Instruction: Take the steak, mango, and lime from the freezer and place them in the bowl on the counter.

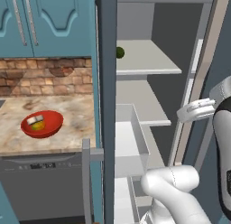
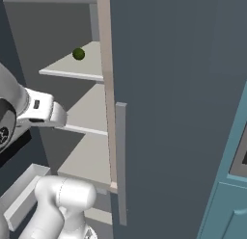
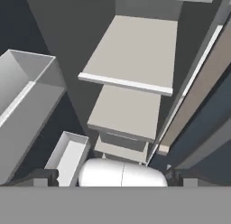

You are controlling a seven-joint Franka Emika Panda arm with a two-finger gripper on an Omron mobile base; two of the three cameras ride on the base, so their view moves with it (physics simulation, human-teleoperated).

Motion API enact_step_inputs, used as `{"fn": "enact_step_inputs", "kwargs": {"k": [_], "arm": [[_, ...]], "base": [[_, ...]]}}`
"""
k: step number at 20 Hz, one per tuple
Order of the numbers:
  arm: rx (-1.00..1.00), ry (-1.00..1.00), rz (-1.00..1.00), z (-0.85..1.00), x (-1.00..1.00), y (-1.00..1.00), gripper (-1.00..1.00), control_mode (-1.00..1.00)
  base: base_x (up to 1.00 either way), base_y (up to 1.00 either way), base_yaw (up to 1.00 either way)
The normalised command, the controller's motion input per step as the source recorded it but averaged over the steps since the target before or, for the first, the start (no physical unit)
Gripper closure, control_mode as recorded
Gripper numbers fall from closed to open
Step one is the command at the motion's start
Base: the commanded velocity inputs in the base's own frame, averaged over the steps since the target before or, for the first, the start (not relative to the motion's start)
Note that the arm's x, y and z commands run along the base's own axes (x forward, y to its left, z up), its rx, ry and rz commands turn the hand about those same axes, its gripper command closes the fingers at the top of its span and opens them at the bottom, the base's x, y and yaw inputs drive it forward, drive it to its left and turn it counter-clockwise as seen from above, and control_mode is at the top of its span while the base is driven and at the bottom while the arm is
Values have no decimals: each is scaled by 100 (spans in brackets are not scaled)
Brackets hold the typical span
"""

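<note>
Lime [image 1: 120, 52] sits on upper freezer [image 2: 169, 88] shelf, above and left of your gripper [image 3: 108, 177]. Jaws spread wide, nothing held. Raise hand toward it.

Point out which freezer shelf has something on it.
The top shelf: the dark green lime sits at its left edge. The light grey shelves below it are bare.

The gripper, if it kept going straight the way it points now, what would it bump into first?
Probably a light grey shelf inside the freezer. The open gripper faces the stacked shelves, but depth is hard to judge.
</note>
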Motion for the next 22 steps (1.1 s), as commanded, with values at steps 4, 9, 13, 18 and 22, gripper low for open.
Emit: {"fn": "enact_step_inputs", "kwargs": {"k": [4, 9, 13, 18, 22], "arm": [[0, -13, 15, 59, 30, 17, -100, -100], [0, -13, 16, 41, 33, 6, -100, -100], [0, -17, 15, 11, 42, 8, -100, -100], [1, -17, 9, 12, 52, 1, -100, -100], [1, -7, 4, 11, 47, 15, -100, -100]], "base": [[0, 0, 0], [0, 0, 0], [0, 0, 0], [0, 0, 0], [0, 0, 0]]}}
